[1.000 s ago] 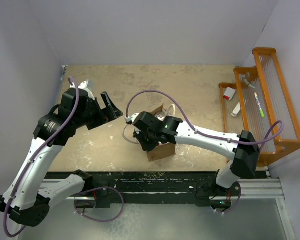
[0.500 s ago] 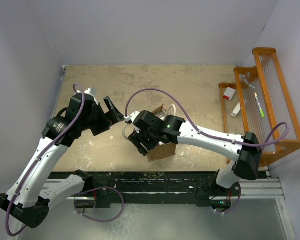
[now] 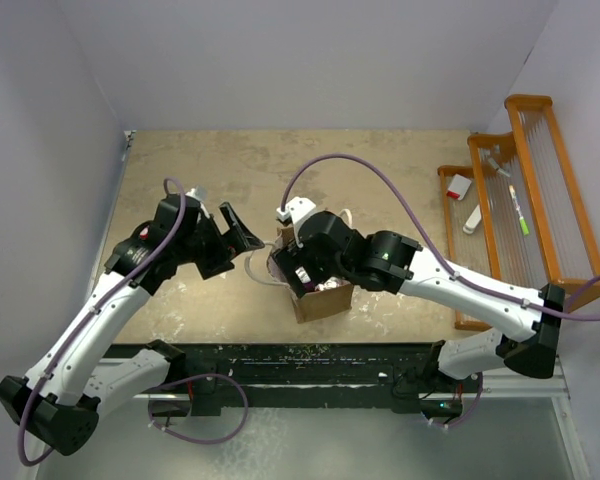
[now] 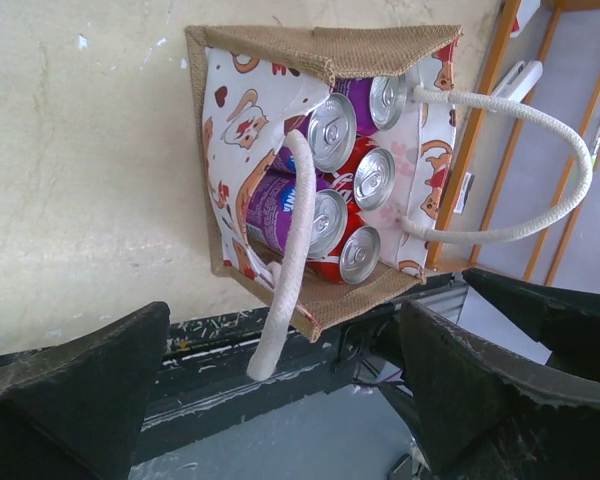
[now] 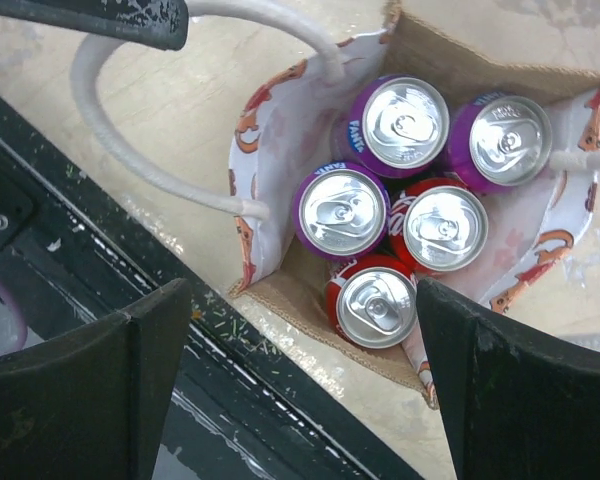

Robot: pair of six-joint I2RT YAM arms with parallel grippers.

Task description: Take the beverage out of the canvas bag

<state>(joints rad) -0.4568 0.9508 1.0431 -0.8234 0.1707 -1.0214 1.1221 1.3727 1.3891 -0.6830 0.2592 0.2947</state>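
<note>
Packed upright, lids up, inside the tan-brown rectangular canvas bag (image 5: 450, 55) with white rope handles (image 5: 150, 172): five purple and red aluminium drink cans (image 5: 442, 228). Straight beneath the right gripper (image 5: 300, 310), fingers spread wide, nothing held. Left gripper (image 4: 280, 345) likewise gaping, off beside the bag, less squarely placed.

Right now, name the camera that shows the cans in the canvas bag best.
Right wrist: it looks straight down into the open canvas bag, so all five cans show their tops, three purple and two red. Left wrist shows them tilted, a rope handle crossing one. Top external hides them under the right arm.
</note>
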